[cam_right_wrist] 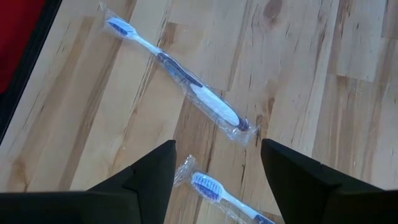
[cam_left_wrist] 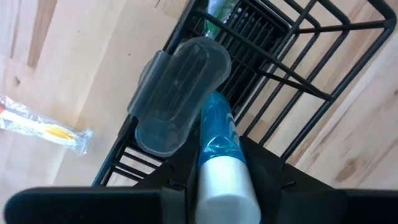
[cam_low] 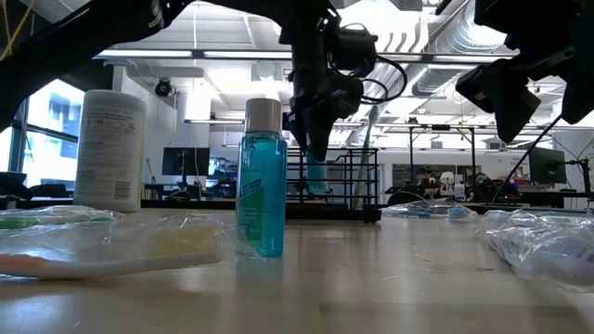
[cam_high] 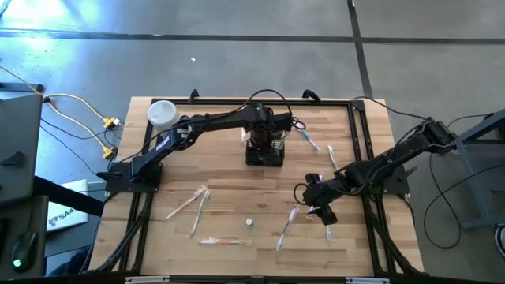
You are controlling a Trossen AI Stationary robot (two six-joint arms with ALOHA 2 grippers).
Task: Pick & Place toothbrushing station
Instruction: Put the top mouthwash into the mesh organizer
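My left gripper [cam_left_wrist: 221, 186] clenches a blue tube [cam_left_wrist: 219, 143] over the black wire caddy [cam_high: 264, 151] at mid-table; tilted, it could snag a wire. My right gripper [cam_right_wrist: 217, 171] hangs released above wrapped toothbrushes [cam_right_wrist: 180, 73]. Farther off stands a white canister [cam_high: 162, 114].

The left arm reaches from its base at the table's left edge across toward the far middle, elbow bent, wrist turned downward. The left gripper [cam_high: 264, 140] points down there, its fingers closed on a blue-and-white tube [cam_left_wrist: 219, 163]. The right arm stretches in from the right edge toward the near right, and the right gripper [cam_high: 316, 201] hangs above the tabletop with fingers [cam_right_wrist: 144, 180] partly open, holding nothing.
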